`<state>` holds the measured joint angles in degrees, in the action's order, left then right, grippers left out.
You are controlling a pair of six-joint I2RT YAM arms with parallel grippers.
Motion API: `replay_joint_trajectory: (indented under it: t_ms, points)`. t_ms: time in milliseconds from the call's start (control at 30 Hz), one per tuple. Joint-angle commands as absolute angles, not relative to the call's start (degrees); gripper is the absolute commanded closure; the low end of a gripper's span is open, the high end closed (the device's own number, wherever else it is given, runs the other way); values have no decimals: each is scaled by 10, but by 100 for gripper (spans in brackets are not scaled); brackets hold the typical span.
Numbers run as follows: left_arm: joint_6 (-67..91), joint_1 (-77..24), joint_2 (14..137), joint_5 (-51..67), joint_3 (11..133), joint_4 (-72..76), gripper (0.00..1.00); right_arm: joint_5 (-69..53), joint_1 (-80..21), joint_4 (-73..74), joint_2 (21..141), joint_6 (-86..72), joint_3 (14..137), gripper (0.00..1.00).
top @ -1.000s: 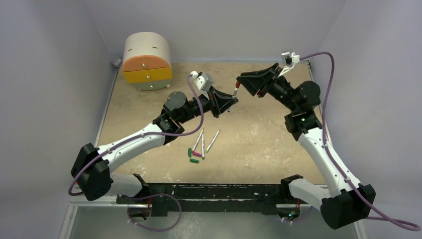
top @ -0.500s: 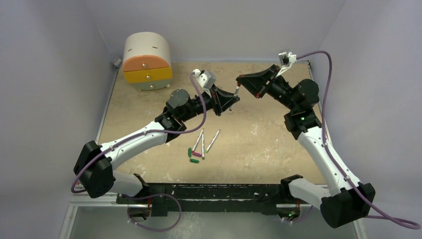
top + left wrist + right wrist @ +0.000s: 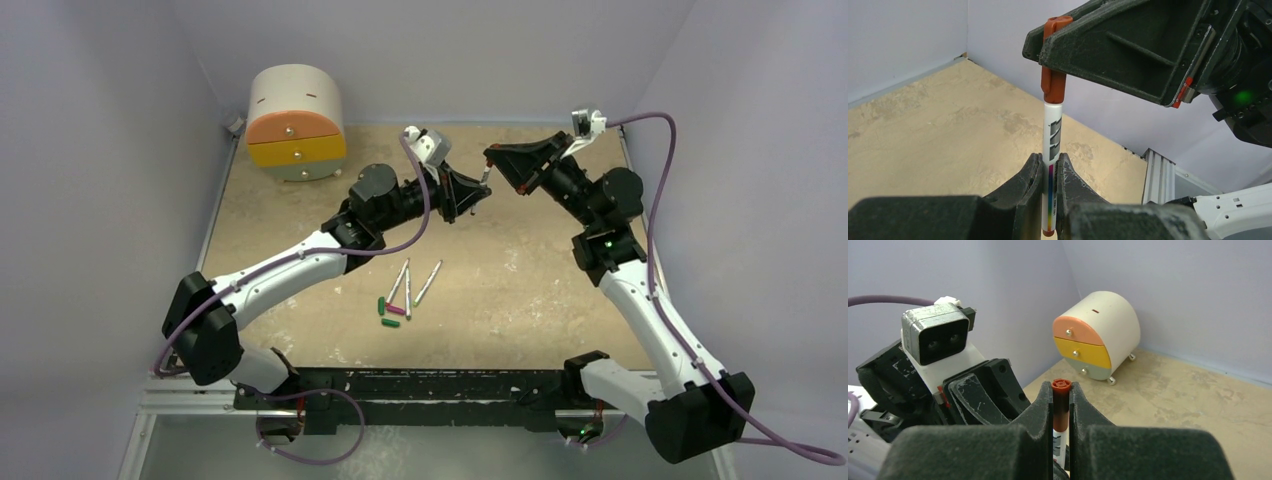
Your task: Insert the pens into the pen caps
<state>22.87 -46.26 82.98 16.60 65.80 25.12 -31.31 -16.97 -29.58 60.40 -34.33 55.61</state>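
A: So, left to right: what held the pen (image 3: 1052, 131)?

B: The left gripper (image 3: 1049, 165), clamped on its lower barrel in mid-air; the right gripper (image 3: 1061, 392) pinched the dark red cap (image 3: 1054, 85) seated over its tip.

A: How would they handle?

B: Probably light, stiff, smooth plastic, apt to slip; best gripped mid-barrel, the cap by its sides. Other pens (image 3: 408, 290) and caps (image 3: 381, 304) lay on the table (image 3: 540, 290).

Black print on the pen (image 3: 1052, 131) — nothing legible
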Motion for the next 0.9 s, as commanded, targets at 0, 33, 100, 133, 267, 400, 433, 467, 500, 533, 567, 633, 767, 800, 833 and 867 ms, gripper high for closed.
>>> replay_joint_trajectory:
  t_ms: [0, 33, 100, 133, 267, 400, 433, 467, 500, 533, 567, 633, 767, 800, 833, 867]
  points:
    - [219, -458, 828, 123, 733, 329, 100, -365, -192, -249, 594, -322, 521, 100]
    - [216, -458, 827, 120, 736, 328, 100, -365, -192, -246, 592, -319, 516, 100]
    - [211, -457, 826, 114, 743, 324, 100, -368, -192, -239, 589, -312, 505, 100]
    - [208, -456, 825, 112, 746, 323, 100, -370, -192, -236, 587, -309, 499, 100]
    - [201, -455, 822, 100, 760, 310, 100, -375, -192, -223, 579, -298, 477, 100]
    - [212, -454, 820, 95, 760, 330, 100, -380, -192, -229, 575, -306, 452, 100]
    - [215, -454, 821, 95, 760, 336, 100, -384, -192, -235, 574, -310, 447, 100]
    - [217, -454, 822, 94, 760, 341, 100, -387, -192, -241, 572, -315, 441, 100]
    - [219, -454, 823, 93, 760, 346, 100, -388, -192, -243, 573, -317, 436, 100]
    - [219, -454, 824, 93, 761, 351, 100, -389, -192, -242, 572, -317, 432, 100]
    - [220, -454, 824, 92, 763, 352, 100, -389, -192, -239, 571, -316, 430, 100]
    - [219, -454, 823, 90, 766, 353, 100, -388, -192, -231, 569, -310, 426, 100]
    - [213, -454, 821, 82, 767, 360, 100, -390, -193, -226, 567, -308, 411, 100]
    - [213, -454, 821, 80, 767, 362, 100, -393, -193, -226, 568, -307, 407, 100]
    - [213, -454, 820, 78, 767, 365, 100, -394, -193, -225, 568, -308, 401, 100]
    - [213, -454, 820, 77, 767, 368, 100, -394, -193, -226, 567, -307, 398, 100]
